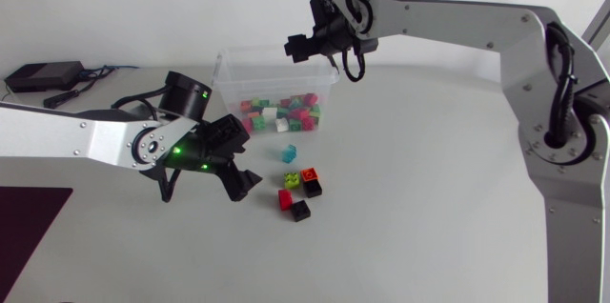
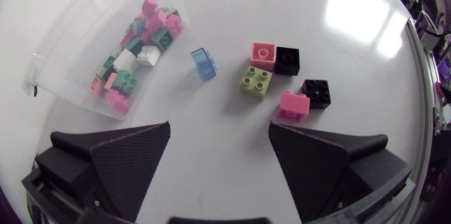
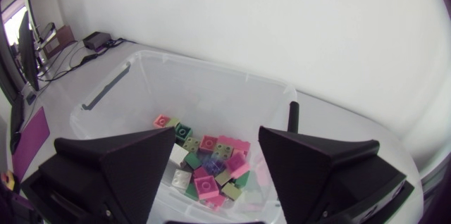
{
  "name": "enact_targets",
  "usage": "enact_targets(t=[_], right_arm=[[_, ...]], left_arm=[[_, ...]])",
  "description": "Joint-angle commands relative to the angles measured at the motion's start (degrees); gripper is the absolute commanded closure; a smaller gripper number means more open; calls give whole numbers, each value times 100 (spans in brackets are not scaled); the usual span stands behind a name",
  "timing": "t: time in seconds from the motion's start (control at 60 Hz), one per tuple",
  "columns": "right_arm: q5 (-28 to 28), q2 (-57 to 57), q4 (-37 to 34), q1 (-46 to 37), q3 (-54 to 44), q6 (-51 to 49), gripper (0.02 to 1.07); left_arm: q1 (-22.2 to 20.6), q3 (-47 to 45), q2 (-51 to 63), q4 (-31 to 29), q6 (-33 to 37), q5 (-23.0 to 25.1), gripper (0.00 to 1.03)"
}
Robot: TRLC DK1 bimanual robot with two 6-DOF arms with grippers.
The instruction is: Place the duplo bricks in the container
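Black and wedge-fingered, item one: my left gripper [image 1: 235, 177] [image 2: 220, 129] hangs over the table [image 1: 410, 236] [image 2: 211, 168], left of its middle. Its jaws are spread wide, with white tabletop showing between them.

Item two: five loose duplo bricks, clustered near the table's middle, just ahead of that gripper.
- Near red brick [image 1: 285, 199] [image 2: 294, 104], closest to my right-hand finger, with the near black brick [image 1: 300, 211] [image 2: 317, 92] close beside it.
- Lime-green brick [image 1: 290, 181] [image 2: 256, 82], four studs up.
- Far red brick [image 1: 310, 175] [image 2: 263, 56], touching the far black brick [image 1: 314, 189] [image 2: 287, 60].

Item three: translucent blue brick [image 1: 288, 153] [image 2: 204, 63], alone, between the cluster and the container.

Item four: clear plastic container [image 1: 229, 67] [image 2: 67, 48] [image 3: 211, 76], standing toward the table's far edge. It holds a heap of bricks [image 1: 281, 114] [image 2: 134, 55] [image 3: 211, 164] in pink, green, white and red, piled along the side nearest the loose ones.

Item five: my right gripper [image 1: 305, 48] [image 3: 217, 134], above the container's near right side. Its jaws are wide, gripping nothing, and the heap lies below the gap.
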Motion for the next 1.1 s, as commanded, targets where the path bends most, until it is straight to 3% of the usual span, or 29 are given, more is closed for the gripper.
enact_targets(t=[0.0,0.417,0.683,1.083], right_arm=[[79,-457,39,21,-313,-16,7],[-150,-2268,-611,3,-1983,-333,7],[-299,-3252,-576,65,-3346,-386,7],[-299,-3771,-471,320,-4269,-350,7]], left_arm=[[-114,-179,-106,-2,95,73,6],[-562,32,343,-344,517,73,6],[-747,313,729,-476,710,73,7],[-887,840,1345,-670,701,126,7]])
